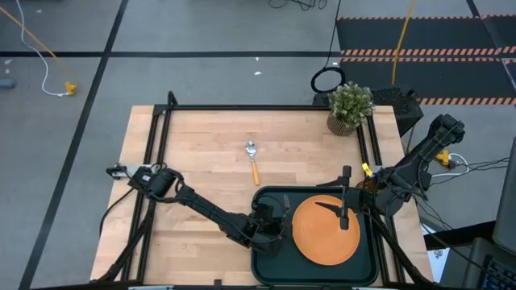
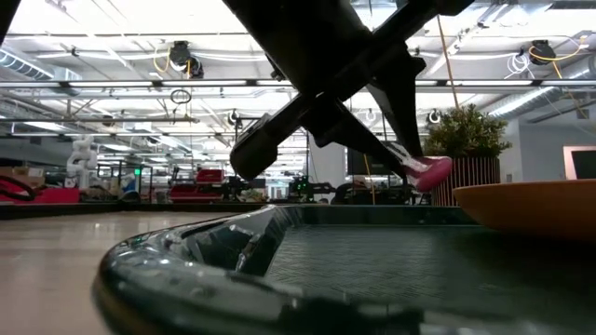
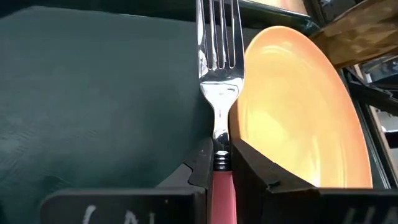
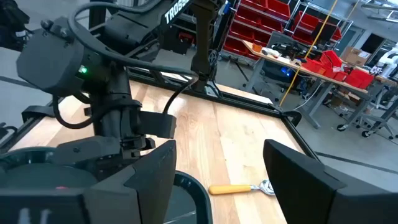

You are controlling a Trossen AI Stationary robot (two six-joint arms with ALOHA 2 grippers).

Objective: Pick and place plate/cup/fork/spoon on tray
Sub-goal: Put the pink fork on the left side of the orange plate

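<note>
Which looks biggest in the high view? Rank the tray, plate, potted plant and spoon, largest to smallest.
1. Tray, the widest footprint.
2. Plate, lying inside the tray.
3. Potted plant, at the table's far right corner.
4. Spoon, thin and short, on bare wood.
No two look close in size.

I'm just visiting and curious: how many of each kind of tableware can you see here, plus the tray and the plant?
Plate: 1
Fork, held by the left gripper over the tray: 1
Spoon: 1
Tray: 1
Potted plant: 1
Cup: 0 clearly in view
Total: 5
</note>
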